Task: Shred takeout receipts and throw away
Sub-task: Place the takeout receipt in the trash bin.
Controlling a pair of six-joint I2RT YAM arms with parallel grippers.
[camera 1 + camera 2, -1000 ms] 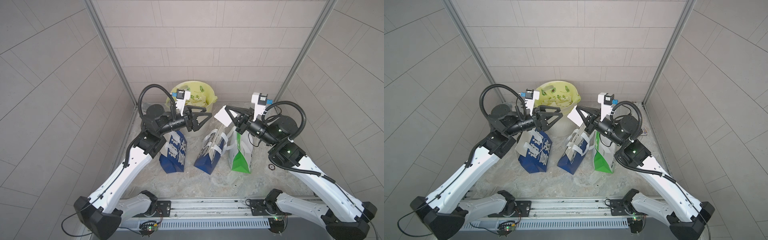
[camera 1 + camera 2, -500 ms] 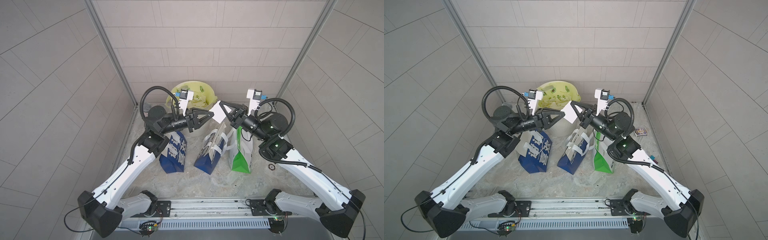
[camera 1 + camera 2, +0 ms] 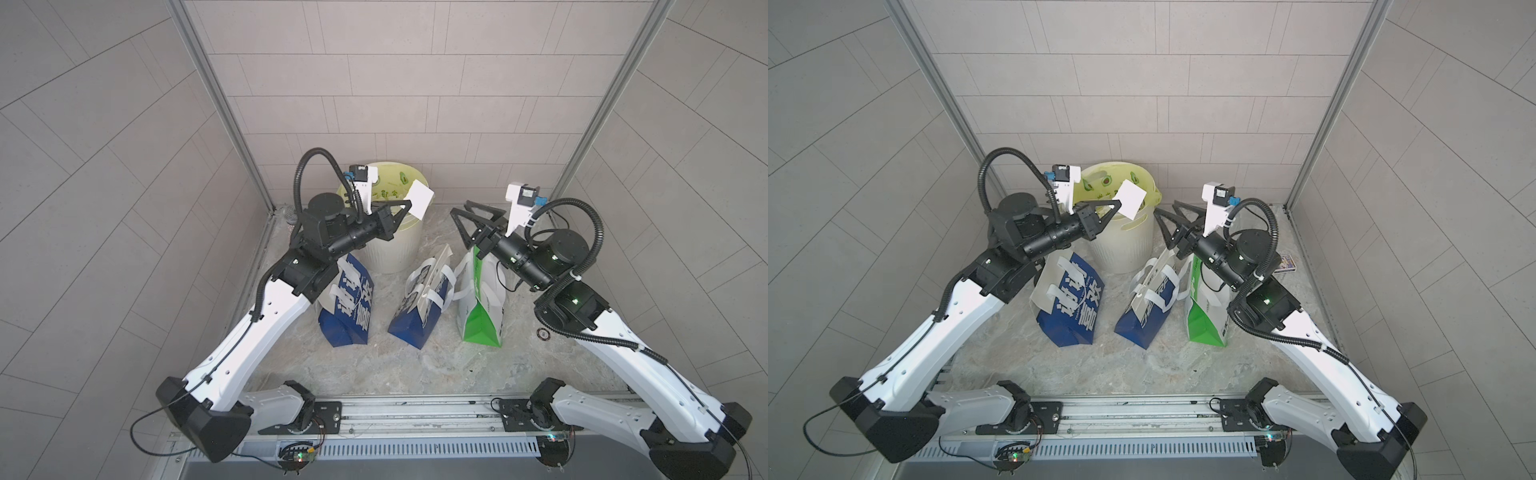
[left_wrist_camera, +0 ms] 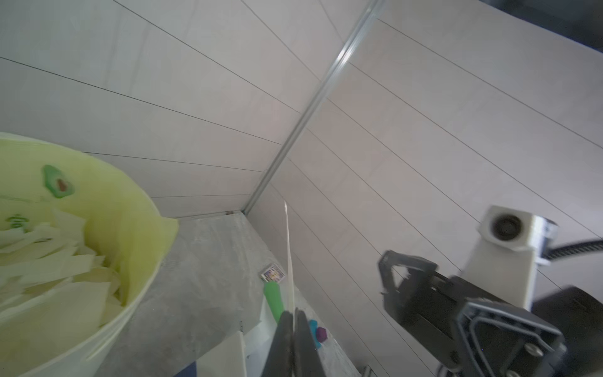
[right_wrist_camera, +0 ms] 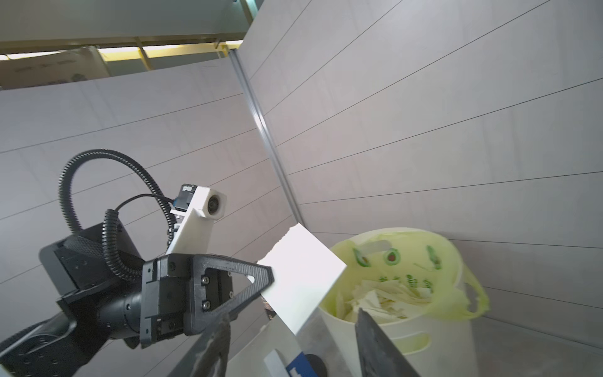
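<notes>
A white piece of takeout receipt (image 3: 419,198) (image 3: 1131,198) hangs over the rim of the white bin with a yellow-green liner (image 3: 390,249) (image 3: 1121,249). My left gripper (image 3: 409,204) (image 3: 1119,203) is shut on one edge of it. In the left wrist view the receipt (image 4: 288,254) shows edge-on, rising from the closed left gripper (image 4: 293,313). My right gripper (image 3: 460,207) (image 3: 1165,207) stands open and holds nothing, to the right of the bin above the bags. The right wrist view shows the receipt (image 5: 301,280) and torn paper pieces (image 5: 385,293) in the bin (image 5: 424,336).
Three takeout bags stand on the marble floor in front of the bin: a blue one (image 3: 347,307), a second blue one (image 3: 419,307) and a green-and-white one (image 3: 482,307). A small printed card box (image 3: 1285,262) lies by the right wall. Tiled walls close in on three sides.
The receipt passed from my right gripper to my left. The left shut on it and carried it over the bin; the right opened and drew back to the right.
</notes>
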